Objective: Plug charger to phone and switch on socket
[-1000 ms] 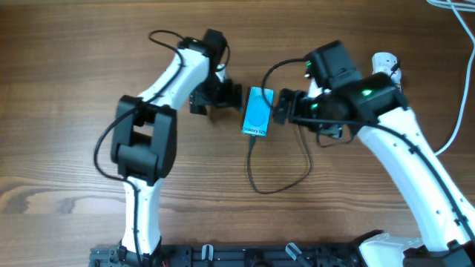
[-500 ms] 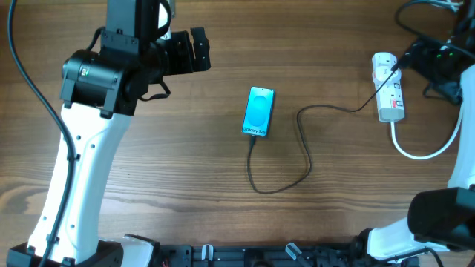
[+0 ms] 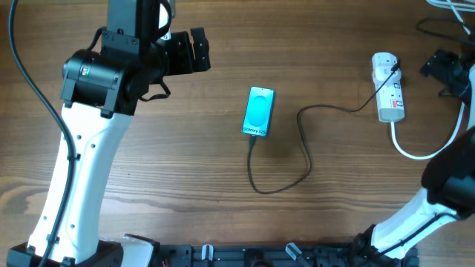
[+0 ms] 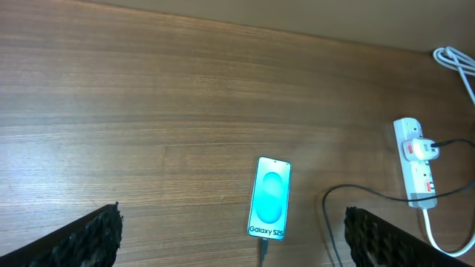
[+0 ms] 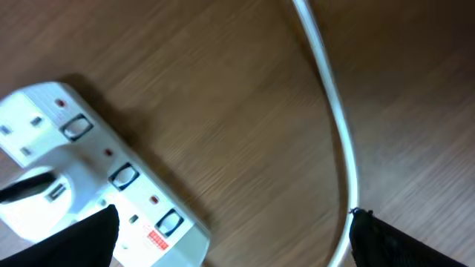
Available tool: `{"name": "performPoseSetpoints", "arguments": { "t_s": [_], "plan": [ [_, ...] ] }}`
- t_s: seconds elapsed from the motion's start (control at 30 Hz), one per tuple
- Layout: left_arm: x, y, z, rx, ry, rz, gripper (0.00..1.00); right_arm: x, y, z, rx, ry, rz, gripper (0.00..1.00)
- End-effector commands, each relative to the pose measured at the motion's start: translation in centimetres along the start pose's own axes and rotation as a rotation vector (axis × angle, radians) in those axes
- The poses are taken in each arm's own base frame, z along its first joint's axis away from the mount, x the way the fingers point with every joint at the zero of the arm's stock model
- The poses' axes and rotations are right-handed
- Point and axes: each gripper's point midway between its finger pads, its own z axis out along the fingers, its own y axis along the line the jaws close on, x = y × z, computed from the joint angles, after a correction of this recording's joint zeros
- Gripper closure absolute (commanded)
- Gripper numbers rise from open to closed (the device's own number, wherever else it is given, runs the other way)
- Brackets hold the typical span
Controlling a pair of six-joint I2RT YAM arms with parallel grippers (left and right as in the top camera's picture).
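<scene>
The phone (image 3: 258, 111) lies flat mid-table with its cyan screen up, and shows in the left wrist view too, phone (image 4: 270, 199). The charger's thin black cable (image 3: 306, 159) meets the phone's near end, loops right and runs to a plug in the white socket (image 3: 390, 93). My left gripper (image 3: 200, 50) hangs open high at the back left, well clear of the phone; its fingertips (image 4: 93, 231) frame the phone in the wrist view. My right gripper (image 3: 439, 73) is open just right of the socket (image 5: 96, 189), holding nothing.
The socket's thick white cord (image 3: 415, 152) curves off to the right and crosses the right wrist view, cord (image 5: 334, 126). More white cables (image 3: 453, 9) lie at the back right corner. My left arm (image 3: 82, 148) stands tall over the left side.
A second ago both grippers flanked the phone; both arms have since pulled away. In the last half second the right gripper moved further right of the socket, while the left arm held still.
</scene>
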Motion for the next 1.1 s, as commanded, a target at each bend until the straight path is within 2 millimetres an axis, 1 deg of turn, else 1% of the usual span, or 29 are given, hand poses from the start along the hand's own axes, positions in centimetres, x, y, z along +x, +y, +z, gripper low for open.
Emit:
{"name": "performPoseSetpoints", "arguments": {
  "t_s": [0.0,0.1,0.13,0.27,0.33,0.4,0.5,0.57,0.73,0.8,0.9,1.07],
  "plan": [
    [0.1,0.1,0.2,-0.010,0.001,0.003,0.00,1.2,2.2,3.4,-0.133,0.078,-0.085,0.00],
    [0.1,0.2,0.2,-0.010,0.001,0.003,0.00,1.8,2.7,5.6,-0.129,0.109,-0.092,0.00],
    [0.1,0.1,0.2,-0.010,0.001,0.003,0.00,2.3,2.8,6.7,-0.125,0.131,-0.094,0.00],
    [0.1,0.1,0.2,-0.010,0.001,0.003,0.00,3.7,3.0,8.7,-0.131,0.186,-0.104,0.00],
    [0.1,0.2,0.2,-0.010,0.001,0.003,0.00,4.2,3.1,9.3,-0.135,0.205,-0.104,0.00],
    [0.1,0.2,0.2,-0.010,0.001,0.003,0.00,4.4,3.4,9.6,-0.152,0.214,-0.103,0.00],
    [0.1,0.2,0.2,-0.010,0.001,0.003,0.00,3.9,4.1,9.6,-0.188,0.196,-0.098,0.00],
    [0.1,0.2,0.2,-0.010,0.001,0.003,0.00,3.9,4.2,9.8,-0.190,0.192,-0.098,0.00],
    [0.1,0.2,0.2,-0.010,0.001,0.003,0.00,4.6,4.2,10.9,-0.192,0.190,-0.097,0.00],
    [0.1,0.2,0.2,-0.010,0.001,0.003,0.00,4.7,4.4,10.8,-0.208,0.194,-0.097,0.00],
    [0.1,0.1,0.2,-0.010,0.001,0.003,0.00,4.9,5.4,10.5,-0.268,0.204,-0.095,0.00],
    [0.1,0.1,0.2,-0.010,0.001,0.003,0.00,5.3,5.8,10.4,-0.295,0.217,-0.123,0.00]
  ]
}}
